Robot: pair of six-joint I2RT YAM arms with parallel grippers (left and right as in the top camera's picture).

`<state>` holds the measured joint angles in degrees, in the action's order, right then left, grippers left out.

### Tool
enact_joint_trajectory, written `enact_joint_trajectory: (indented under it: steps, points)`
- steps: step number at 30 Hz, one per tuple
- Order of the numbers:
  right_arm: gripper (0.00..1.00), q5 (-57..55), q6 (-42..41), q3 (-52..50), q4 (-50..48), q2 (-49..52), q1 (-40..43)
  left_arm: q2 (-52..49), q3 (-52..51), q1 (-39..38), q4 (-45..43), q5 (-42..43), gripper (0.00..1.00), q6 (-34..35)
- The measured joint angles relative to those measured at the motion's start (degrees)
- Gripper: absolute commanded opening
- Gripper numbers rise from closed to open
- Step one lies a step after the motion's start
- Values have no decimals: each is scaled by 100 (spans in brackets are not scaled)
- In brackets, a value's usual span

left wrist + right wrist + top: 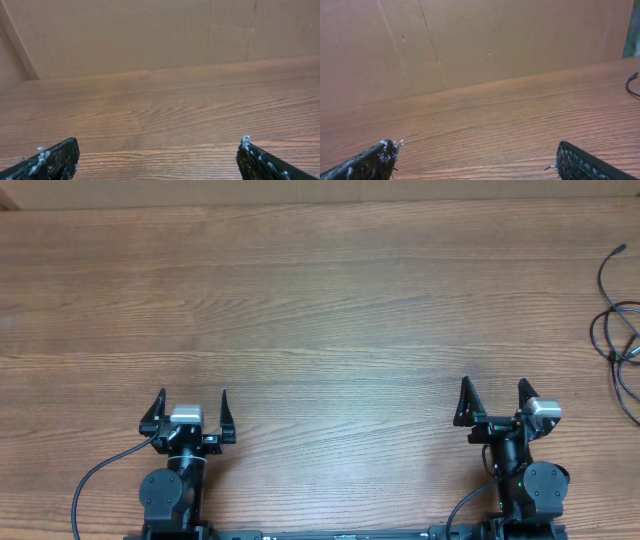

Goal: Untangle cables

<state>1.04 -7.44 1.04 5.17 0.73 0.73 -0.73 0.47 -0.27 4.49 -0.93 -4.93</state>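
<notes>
Overhead, cables (611,354) possibly tangled far right, left gripper (192,395), right gripper (493,383) splayed

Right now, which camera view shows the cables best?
The overhead view. It shows the cables as loose loops at the picture's right edge, partly cut off. The right wrist view shows only one cable end at its right edge; the left wrist view shows none.

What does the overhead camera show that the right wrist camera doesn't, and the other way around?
Only overhead: the open left gripper and the loose spread of the cables lying far to the right. Only right wrist: more than a thin strip of the cardboard wall behind the table. Both: the wooden table, the open, empty right gripper, and at least a short stretch of the cables.
</notes>
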Motion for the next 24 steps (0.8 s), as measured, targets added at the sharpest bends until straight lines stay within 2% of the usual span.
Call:
enact_joint_trajectory:
  steps: [6,15,24]
  points:
    - [100,-15,7,0,0,-2,0,0,0,2,0,-2,100,0]
    - [100,-721,446,0,-81,-2,2,0,0,2,0,-2,99,0]
    - [100,-721,555,0,-79,-2,2,0,0,2,0,-2,100,0]
